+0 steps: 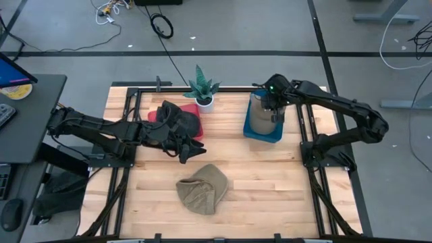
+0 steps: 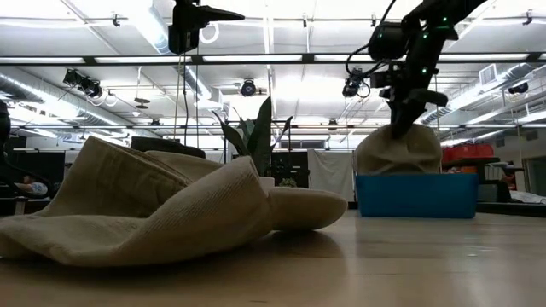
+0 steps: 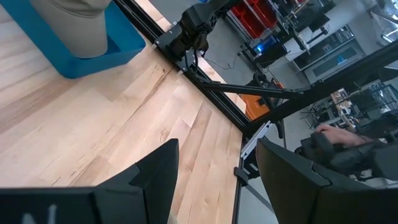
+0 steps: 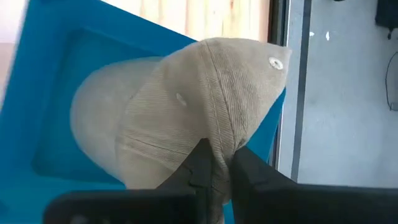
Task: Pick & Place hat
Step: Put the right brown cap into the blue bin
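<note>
Right pincer pinched onto tan hat, lowering it into blue bin near worktop's far edge; release left. Second hat untouched by near edge.

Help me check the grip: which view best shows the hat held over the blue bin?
The right wrist view: the right claw pinches the hat at its crown, above the blue bin. The low view shows it side-on, hanging into the bin. The high view partly hides it under the claw. The left wrist view catches only its edge.
</note>
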